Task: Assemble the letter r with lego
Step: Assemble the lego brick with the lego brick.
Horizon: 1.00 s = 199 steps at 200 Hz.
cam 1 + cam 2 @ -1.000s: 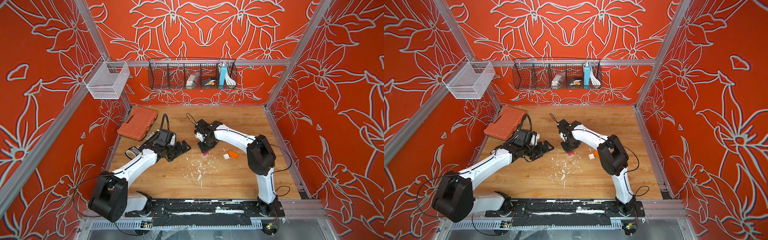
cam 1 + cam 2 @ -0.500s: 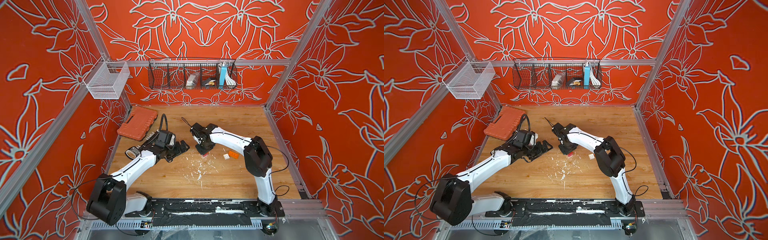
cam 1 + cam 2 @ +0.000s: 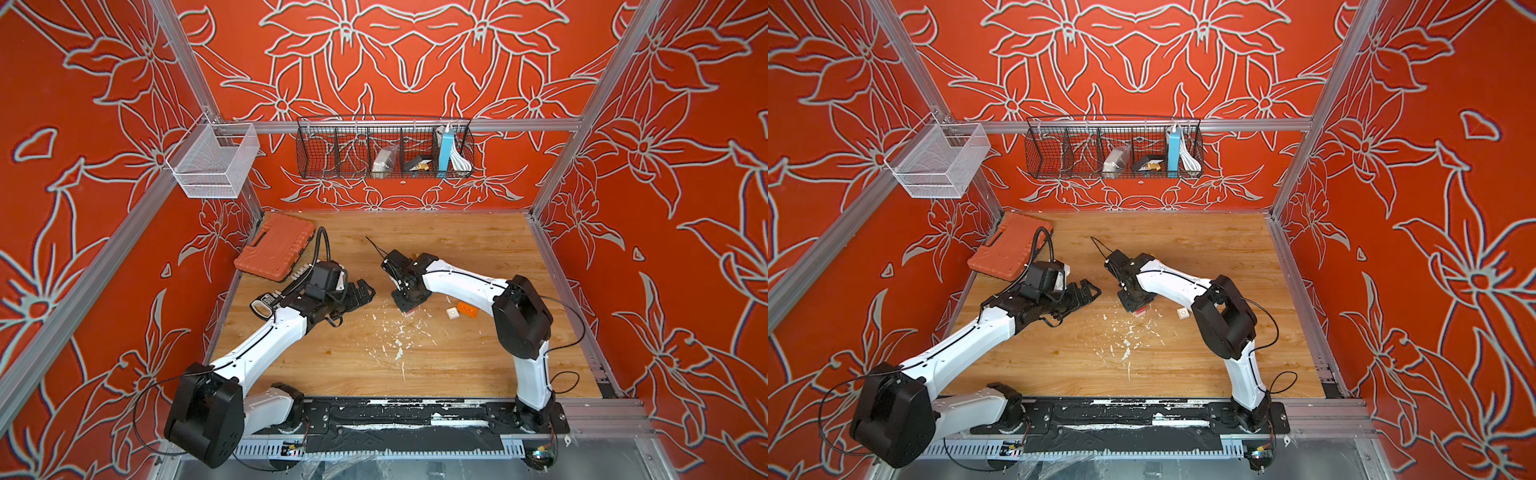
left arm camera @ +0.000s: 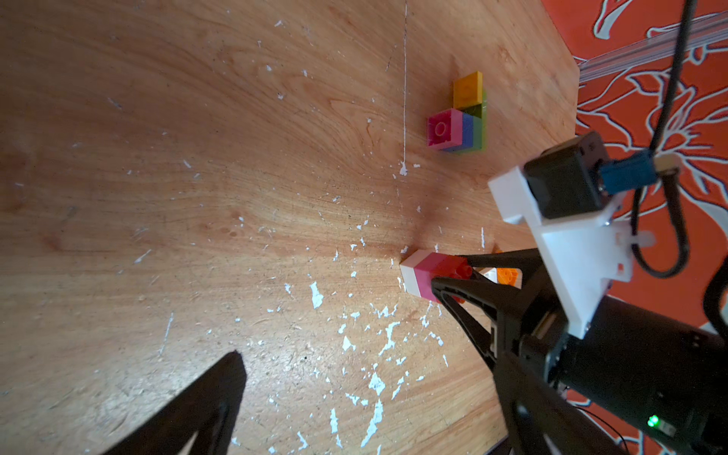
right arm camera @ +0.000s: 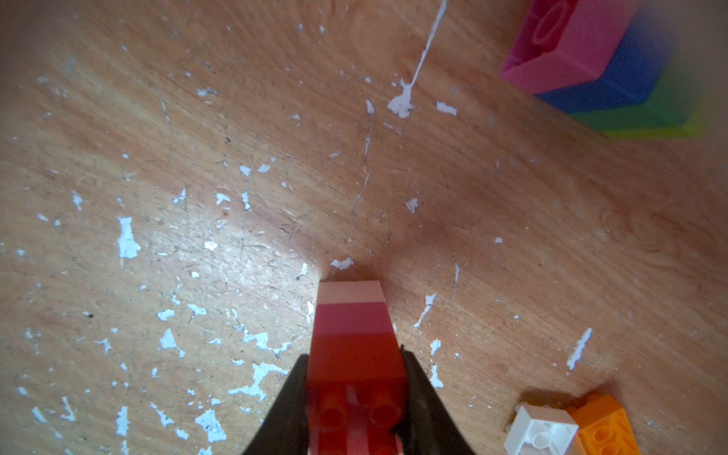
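The right pincer (image 5: 354, 356) is clamped on the red end of a short stack of bricks (image 5: 350, 311): red, then pink, then white. The stack's white end touches the tabletop (image 3: 332, 365) near its middle. The left pincer (image 3: 360, 294) stands wide and empty at 9 o'clock of the stack, apart from it. A white brick (image 5: 539, 433) and an orange brick (image 5: 602, 429) lie touching each other at 3 o'clock of the stack. A joined block (image 4: 457, 126) of pink, blue, green and yellow bricks lies toward 12 o'clock, well apart.
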Motion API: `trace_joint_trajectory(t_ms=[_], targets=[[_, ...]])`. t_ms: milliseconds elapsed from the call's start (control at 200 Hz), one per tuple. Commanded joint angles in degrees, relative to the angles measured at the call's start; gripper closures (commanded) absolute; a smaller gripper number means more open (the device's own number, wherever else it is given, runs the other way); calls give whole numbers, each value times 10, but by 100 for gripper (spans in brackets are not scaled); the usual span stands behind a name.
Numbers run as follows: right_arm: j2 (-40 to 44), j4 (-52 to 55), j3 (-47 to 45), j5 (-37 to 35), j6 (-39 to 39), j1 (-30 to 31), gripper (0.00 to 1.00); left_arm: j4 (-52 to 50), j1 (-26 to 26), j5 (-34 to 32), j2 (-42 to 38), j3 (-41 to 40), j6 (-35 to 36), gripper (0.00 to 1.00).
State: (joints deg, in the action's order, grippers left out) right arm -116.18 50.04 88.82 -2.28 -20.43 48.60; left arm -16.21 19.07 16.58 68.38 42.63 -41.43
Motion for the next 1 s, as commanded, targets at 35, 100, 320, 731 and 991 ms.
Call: trace_joint_trajectory(t_ms=[35,100,320,731,991], targets=[[-67,68,-77,53,-23,4,100,-6,-5,5,-14,12,12,1],[-51,62,-61,43,-14,3,100,-6,-6,17,-17,15,17,1],[-25,3,-3,61,68,3,100,-15,-19,18,-41,14,22,1],[-34,0,36,59,87,10,54,-35,-32,10,-67,10,32,1],[33,44,113,49,68,8,7,-86,-33,-34,-101,46,58,1]])
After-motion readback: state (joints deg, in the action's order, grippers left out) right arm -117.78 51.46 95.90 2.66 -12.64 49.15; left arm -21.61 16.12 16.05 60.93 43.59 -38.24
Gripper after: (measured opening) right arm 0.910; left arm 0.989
